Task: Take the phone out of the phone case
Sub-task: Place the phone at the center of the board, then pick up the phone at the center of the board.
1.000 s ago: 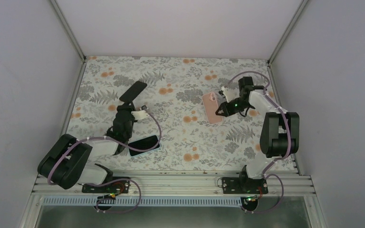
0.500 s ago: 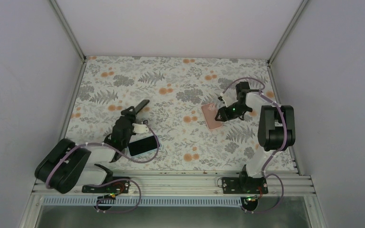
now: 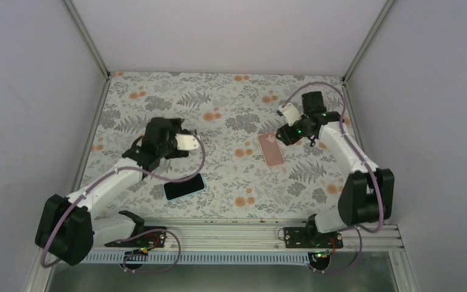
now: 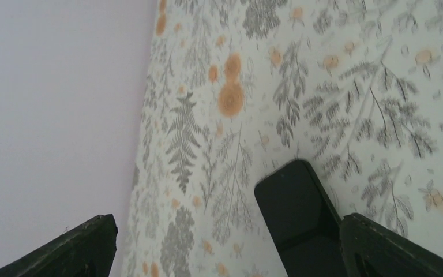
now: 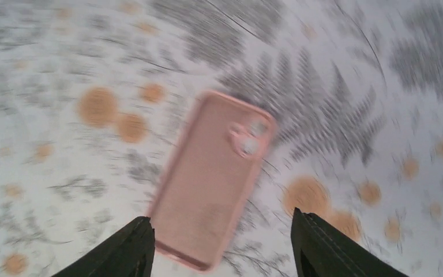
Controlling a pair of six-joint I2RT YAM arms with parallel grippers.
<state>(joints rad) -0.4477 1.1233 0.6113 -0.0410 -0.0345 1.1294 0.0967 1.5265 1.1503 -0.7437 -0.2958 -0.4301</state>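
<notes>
**Two grippers released, two phones, one case**

The left gripper [image 4: 228,222] is spread wide above the floral-patterned worktop [image 3: 231,97] and grasps nothing. The right gripper [image 5: 220,218] hangs with jaws parted, empty, over one pink rectangular phone case [image 3: 272,149] lying open side up right of the middle, its inside showing. One black rectangular phone [image 3: 183,186] lies flat near the worktop's near edge, well apart.

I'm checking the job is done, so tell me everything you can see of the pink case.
The case is pink, matte and soft-looking, with a camera cutout near one corner. It lies flat on the flowered table, right of the middle and well away from the phones. Nothing holds it.
</notes>
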